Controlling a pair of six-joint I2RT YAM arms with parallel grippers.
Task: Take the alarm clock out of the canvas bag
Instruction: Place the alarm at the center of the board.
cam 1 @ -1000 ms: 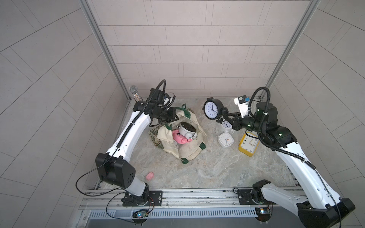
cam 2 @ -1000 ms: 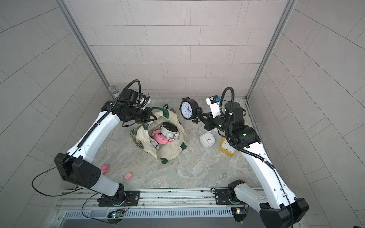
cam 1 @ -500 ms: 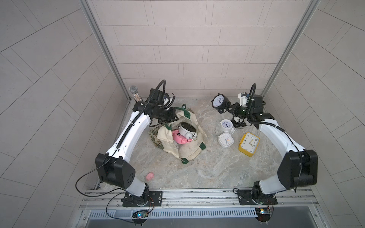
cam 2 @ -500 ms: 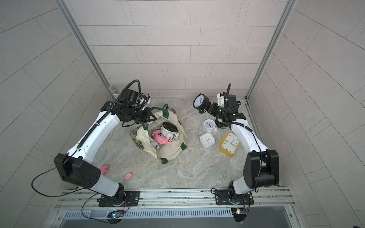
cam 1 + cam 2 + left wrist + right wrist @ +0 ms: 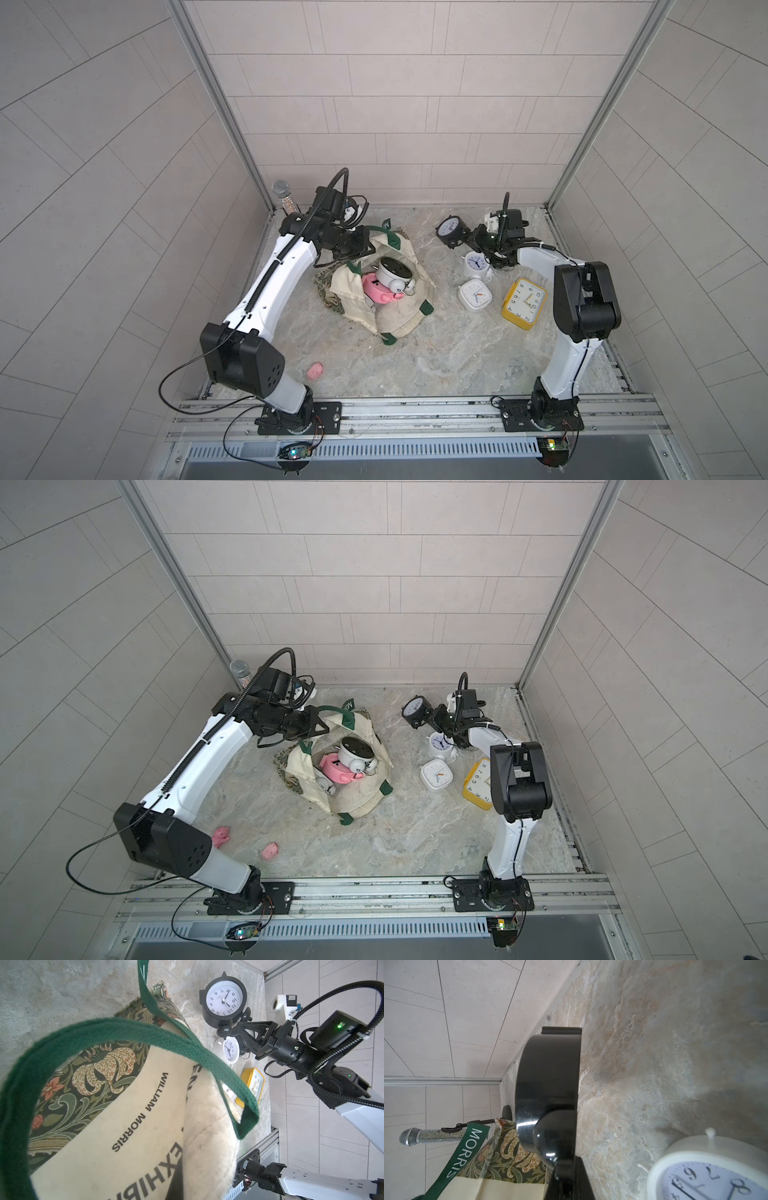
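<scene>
1. Cream canvas bag [image 5: 399, 320] with dark green handles lies slumped on the bench [image 5: 436, 357], its mouth open upward. Inside it a white twin-bell clock [image 5: 392, 270], its dial not readable, rests against a pink clock [image 5: 376, 293].
2. Under the pink clock a grey-white piece [image 5: 325, 784] peeks out, too buried to name.
3. The left end effector [image 5: 365, 247] is closed on the bag's green handle at the far rim. The left wrist view shows only handle loop, leaf-patterned panel and lettering, not the grip itself.
4. The right end effector [image 5: 463, 240] is clamped on the bells of the black alarm clock [image 5: 449, 227]. That clock is outside the bag and well apart from it, dial up, near the bench's far edge. Whether it rests on the bench or hangs just above it cannot be told.
5. Just beside it on the bench are a white round clock [image 5: 476, 264], partly covered by the right arm, a white square clock [image 5: 475, 294] and a yellow clock [image 5: 524, 304].
6. A microphone [image 5: 282, 193] stands in the far left corner, its base hidden behind the left arm.
</scene>
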